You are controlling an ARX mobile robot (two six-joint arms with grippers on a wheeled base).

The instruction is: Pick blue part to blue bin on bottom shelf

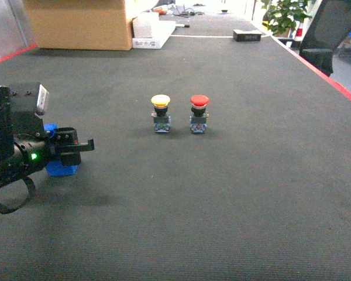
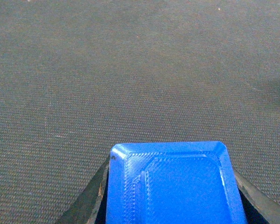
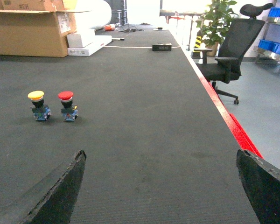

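The blue part (image 2: pixel 172 186) is a bright-blue, flat-topped block with bevelled corners. It fills the space between the dark fingers of my left gripper (image 2: pixel 172 167), which is shut on it. In the head view it shows under that gripper (image 1: pixel 75 147) at the far left, low over the mat, as a blue part (image 1: pixel 62 169). My right gripper (image 3: pixel 161 156) is open over bare mat with nothing between its fingers. Blue bins (image 3: pixel 275 45) on a rack show at the far right edge of the right wrist view. The bottom shelf is partly in view.
A yellow-capped push button (image 1: pixel 161 113) and a red-capped push button (image 1: pixel 199 113) stand side by side mid-mat. A cardboard box (image 1: pixel 82 23) and white boxes (image 1: pixel 154 32) sit at the back. A red edge strip (image 3: pixel 226 119) and an office chair (image 3: pixel 231 51) are on the right.
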